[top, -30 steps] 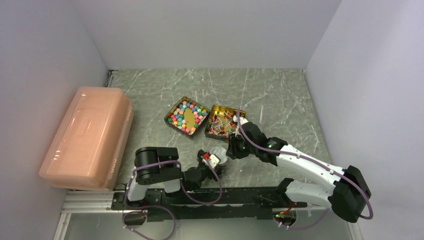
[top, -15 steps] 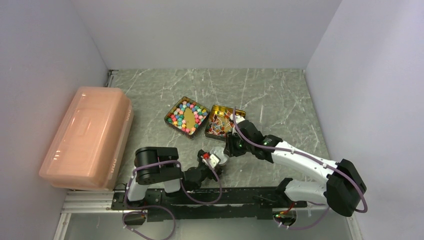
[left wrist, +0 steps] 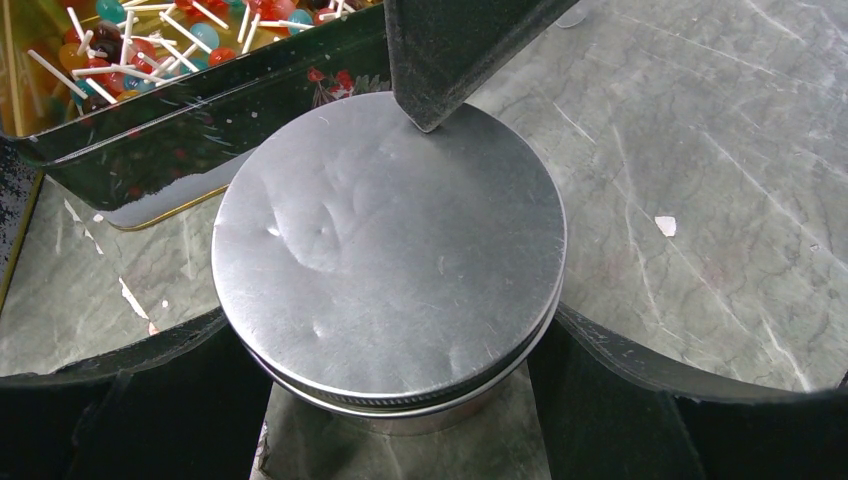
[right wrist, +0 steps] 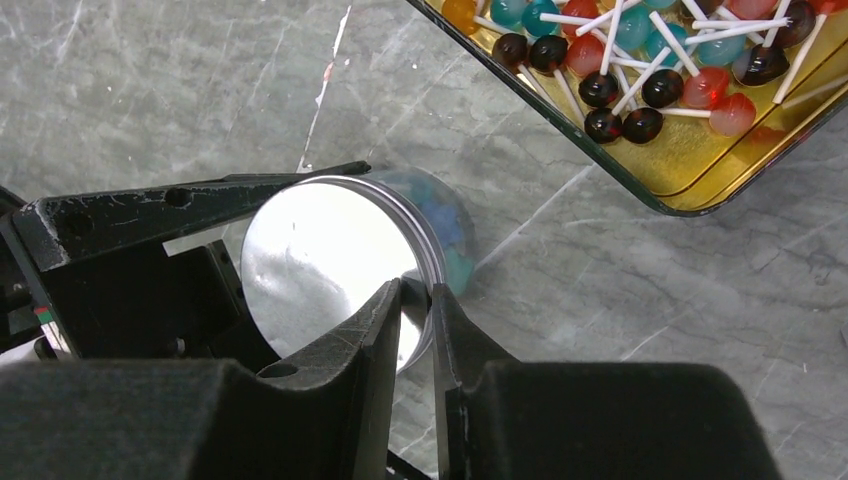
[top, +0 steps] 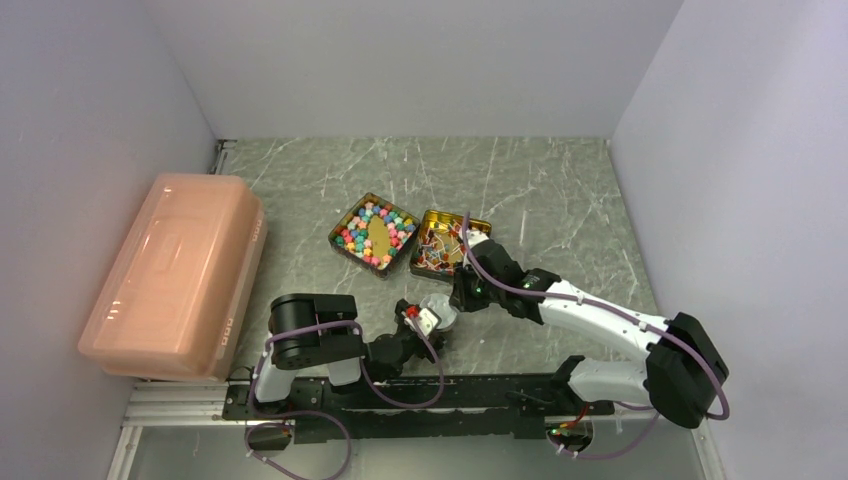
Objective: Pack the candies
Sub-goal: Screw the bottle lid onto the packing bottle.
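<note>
A small clear round jar (top: 437,306) with a silver lid (left wrist: 390,240) stands upright near the arms' bases. My left gripper (top: 424,322) is shut on the jar's body, one finger on each side (left wrist: 395,405). My right gripper (top: 459,297) is closed on the lid's rim (right wrist: 425,300); its fingertip (left wrist: 440,70) touches the lid's far edge. Blue and teal candies (right wrist: 447,225) show inside the jar. Star-shaped multicoloured candies (top: 375,228) fill one gold tin. Round sweets on white sticks (right wrist: 640,70) fill the other gold tin (top: 445,247).
A large pink plastic lidded box (top: 175,275) lies along the left wall. The two gold tins stand just beyond the jar, the nearer one's dark side wall (left wrist: 200,130) almost against it. Grey walls close in the marbled table on three sides.
My right gripper has shifted slightly left toward the jar and closed on the lid's rim. The left gripper and the jar have stayed put.
</note>
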Controlling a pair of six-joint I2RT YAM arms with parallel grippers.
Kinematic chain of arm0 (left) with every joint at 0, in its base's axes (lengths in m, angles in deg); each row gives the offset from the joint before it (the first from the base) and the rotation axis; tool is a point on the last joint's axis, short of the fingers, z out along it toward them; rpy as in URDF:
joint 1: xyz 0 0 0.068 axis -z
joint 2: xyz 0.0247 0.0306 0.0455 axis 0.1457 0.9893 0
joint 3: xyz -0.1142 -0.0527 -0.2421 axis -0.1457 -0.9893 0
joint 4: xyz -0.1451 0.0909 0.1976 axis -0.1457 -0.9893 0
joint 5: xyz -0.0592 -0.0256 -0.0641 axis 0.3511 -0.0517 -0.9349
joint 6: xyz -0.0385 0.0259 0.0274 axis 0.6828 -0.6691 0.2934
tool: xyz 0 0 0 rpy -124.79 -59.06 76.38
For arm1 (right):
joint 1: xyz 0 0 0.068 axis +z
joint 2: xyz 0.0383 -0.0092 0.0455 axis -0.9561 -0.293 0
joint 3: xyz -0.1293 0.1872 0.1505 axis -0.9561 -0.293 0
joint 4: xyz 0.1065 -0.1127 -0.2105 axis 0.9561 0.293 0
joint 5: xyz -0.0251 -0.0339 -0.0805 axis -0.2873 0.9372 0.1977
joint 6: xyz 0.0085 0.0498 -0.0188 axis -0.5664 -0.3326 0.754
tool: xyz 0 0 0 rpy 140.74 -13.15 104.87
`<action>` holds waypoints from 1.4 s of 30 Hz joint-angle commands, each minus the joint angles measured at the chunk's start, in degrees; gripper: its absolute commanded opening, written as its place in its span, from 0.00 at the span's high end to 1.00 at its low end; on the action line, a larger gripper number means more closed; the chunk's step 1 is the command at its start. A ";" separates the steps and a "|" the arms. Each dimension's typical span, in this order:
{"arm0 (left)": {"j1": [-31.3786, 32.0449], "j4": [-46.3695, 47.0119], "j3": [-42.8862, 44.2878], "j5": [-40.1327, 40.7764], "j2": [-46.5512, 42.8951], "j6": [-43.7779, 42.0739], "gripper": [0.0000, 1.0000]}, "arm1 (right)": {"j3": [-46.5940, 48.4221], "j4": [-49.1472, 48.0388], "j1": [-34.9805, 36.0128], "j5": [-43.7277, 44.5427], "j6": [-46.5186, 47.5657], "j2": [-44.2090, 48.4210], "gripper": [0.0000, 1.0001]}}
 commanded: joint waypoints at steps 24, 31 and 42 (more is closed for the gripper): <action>-0.70 9.34 0.33 -1.28 0.97 2.17 0.23 | -2.93 0.88 14.19 1.35 -7.69 2.57 0.84; -0.78 9.34 0.45 -0.98 1.33 2.34 0.23 | -0.03 4.29 15.83 1.44 -7.74 2.15 0.84; -0.79 9.34 0.18 -1.14 1.32 2.43 0.23 | 5.35 12.24 15.21 13.08 -6.07 7.04 0.73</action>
